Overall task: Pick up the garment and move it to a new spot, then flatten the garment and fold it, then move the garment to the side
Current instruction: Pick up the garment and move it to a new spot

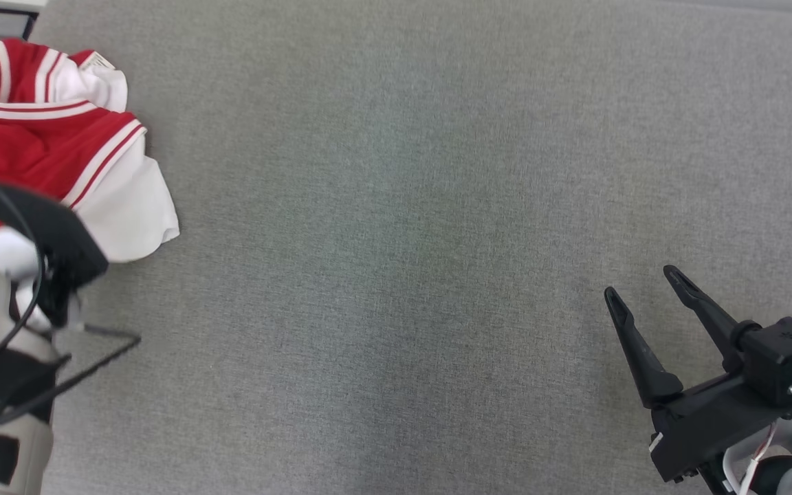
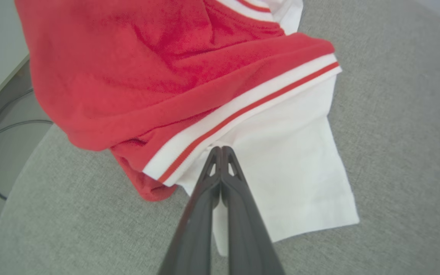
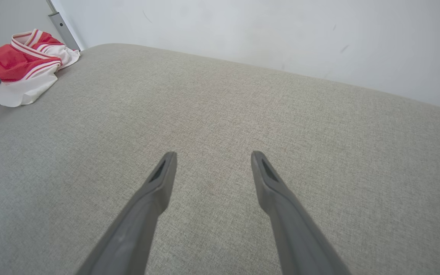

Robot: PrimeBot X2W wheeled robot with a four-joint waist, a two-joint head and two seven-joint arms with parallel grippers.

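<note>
Head high, wrists low (garment (image 1: pixel 38 137) common)

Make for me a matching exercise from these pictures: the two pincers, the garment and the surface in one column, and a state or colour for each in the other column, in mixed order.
Column one:
1. left pincer
2. right pincer
3. red and white garment
4. fabric surface

Column two:
a. grey
b. open, above bare fabric
c. crumpled, at the robot's far left
d. shut, tips against white cloth

Right pairs: 1-d, 2-b, 3-c, 4-a.
</note>
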